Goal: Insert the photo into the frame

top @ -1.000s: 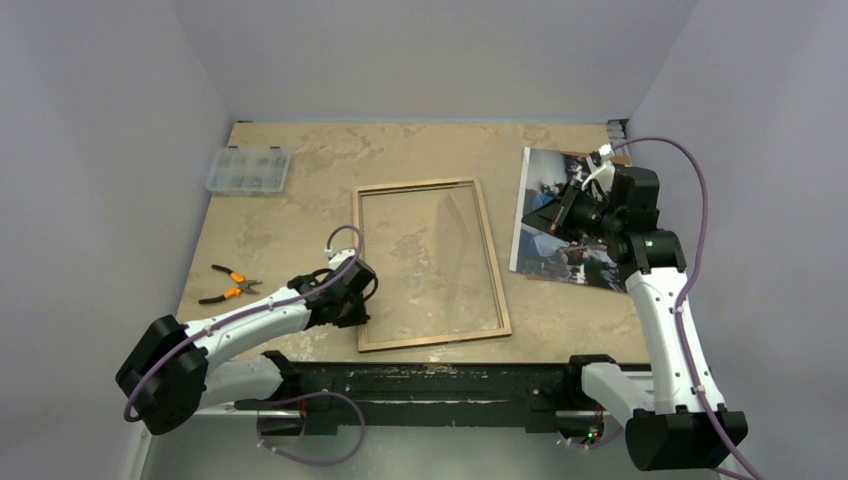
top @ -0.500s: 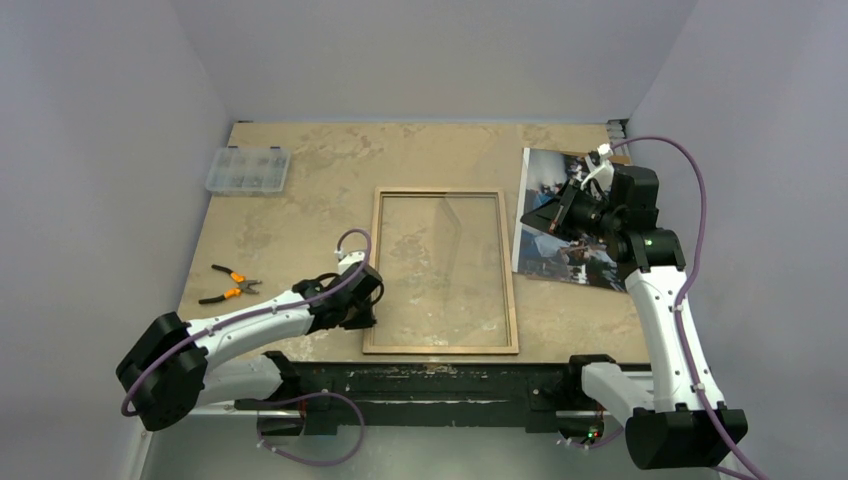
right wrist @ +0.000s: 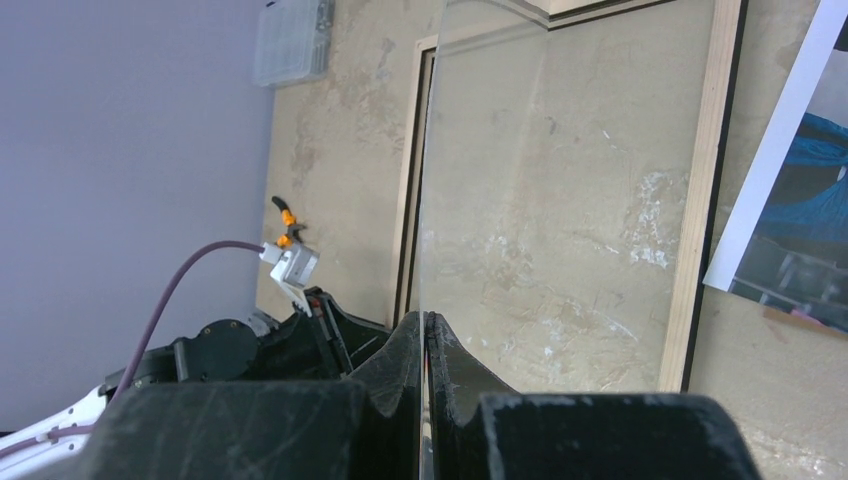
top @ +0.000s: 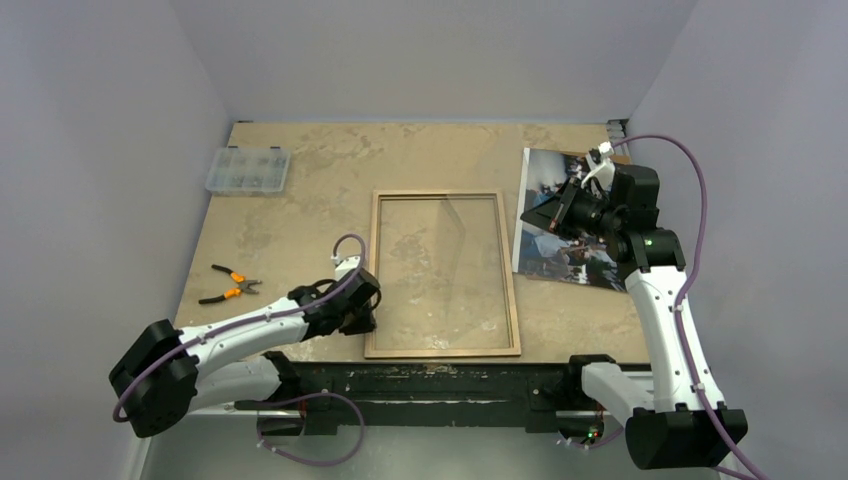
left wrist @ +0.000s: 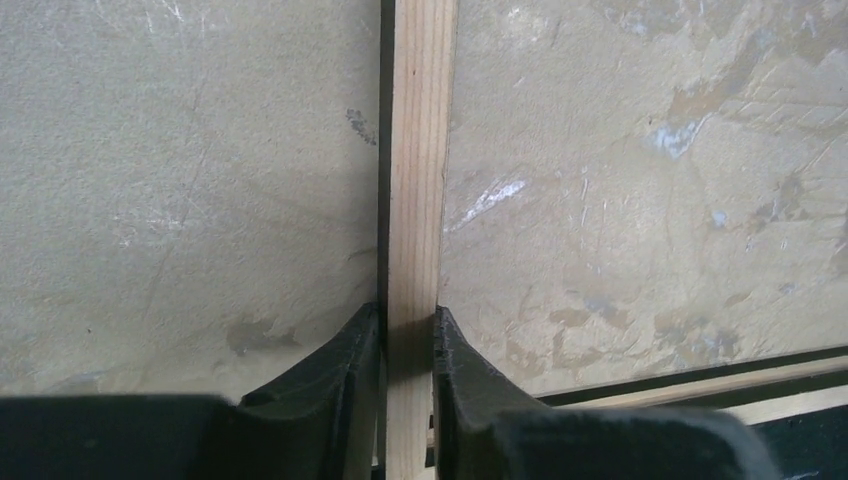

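Observation:
The frame lies flat at mid-table, tan wood back up. My left gripper is easing open around its left rail near the near-left corner; in the left wrist view the rail runs between the fingers of the gripper. My right gripper is shut on a clear pane and holds it tilted above the frame's right side. The pane shows nearly edge-on between the fingers of that gripper. The photo lies flat at the right, partly under the right arm, and also shows in the right wrist view.
Orange-handled pliers lie at the left. A clear compartment box sits at the far left. Walls close the table on three sides. The black near edge runs just below the frame.
The left gripper has turned the frame from tilted to square with the table edge and slid it right. The right gripper with the pane has stayed still.

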Available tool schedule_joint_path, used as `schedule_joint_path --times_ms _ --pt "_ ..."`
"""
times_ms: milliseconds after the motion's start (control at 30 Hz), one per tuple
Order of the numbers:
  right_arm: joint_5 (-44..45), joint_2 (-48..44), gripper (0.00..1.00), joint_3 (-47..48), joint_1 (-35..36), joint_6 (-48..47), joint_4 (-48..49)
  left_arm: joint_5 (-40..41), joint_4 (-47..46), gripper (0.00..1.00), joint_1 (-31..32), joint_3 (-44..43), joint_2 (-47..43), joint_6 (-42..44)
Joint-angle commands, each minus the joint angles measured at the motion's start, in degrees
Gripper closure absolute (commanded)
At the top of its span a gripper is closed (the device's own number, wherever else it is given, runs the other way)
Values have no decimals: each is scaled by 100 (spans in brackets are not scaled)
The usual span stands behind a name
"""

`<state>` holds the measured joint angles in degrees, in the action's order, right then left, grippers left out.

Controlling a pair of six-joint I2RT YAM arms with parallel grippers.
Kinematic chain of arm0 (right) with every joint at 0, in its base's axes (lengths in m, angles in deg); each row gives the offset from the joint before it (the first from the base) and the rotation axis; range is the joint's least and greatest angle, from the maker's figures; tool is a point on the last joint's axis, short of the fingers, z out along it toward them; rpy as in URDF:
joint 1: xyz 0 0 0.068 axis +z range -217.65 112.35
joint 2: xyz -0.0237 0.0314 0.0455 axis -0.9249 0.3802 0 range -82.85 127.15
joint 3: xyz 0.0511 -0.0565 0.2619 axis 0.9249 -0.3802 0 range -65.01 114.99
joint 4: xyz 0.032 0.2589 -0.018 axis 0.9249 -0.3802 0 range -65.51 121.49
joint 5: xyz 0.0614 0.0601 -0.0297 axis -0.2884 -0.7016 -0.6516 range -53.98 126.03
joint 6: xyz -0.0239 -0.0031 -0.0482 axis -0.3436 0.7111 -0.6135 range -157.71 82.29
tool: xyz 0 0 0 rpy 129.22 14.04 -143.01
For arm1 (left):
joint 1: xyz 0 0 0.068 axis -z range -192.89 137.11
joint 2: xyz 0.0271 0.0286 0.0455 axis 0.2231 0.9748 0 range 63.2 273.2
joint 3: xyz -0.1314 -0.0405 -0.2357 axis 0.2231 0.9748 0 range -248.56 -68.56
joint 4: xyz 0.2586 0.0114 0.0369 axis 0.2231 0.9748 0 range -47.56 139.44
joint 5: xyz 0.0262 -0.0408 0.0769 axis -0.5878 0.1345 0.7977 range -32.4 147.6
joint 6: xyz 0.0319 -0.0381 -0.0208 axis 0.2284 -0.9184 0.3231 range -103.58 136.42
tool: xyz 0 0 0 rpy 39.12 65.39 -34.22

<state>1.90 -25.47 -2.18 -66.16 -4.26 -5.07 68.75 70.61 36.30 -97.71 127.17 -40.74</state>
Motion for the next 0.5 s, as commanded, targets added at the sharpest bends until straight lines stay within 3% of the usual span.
schedule_joint_path --times_ms 0,67,133,300,467 --pt "-250 -73 100 70 8 47 347 -228 -130 57 56 94 -367 -287" --pt "-374 -70 100 74 8 52 404 -215 -113 29 56 64 -512 -270" --pt "-474 -69 100 44 8 93 524 -173 -130 18 51 29 -647 -235" --pt "-536 -15 100 54 8 105 610 -256 -156 12 -153 -261 -722 73" --pt "-734 103 100 45 8 178 810 -840 -278 12 -857 -459 -759 430"
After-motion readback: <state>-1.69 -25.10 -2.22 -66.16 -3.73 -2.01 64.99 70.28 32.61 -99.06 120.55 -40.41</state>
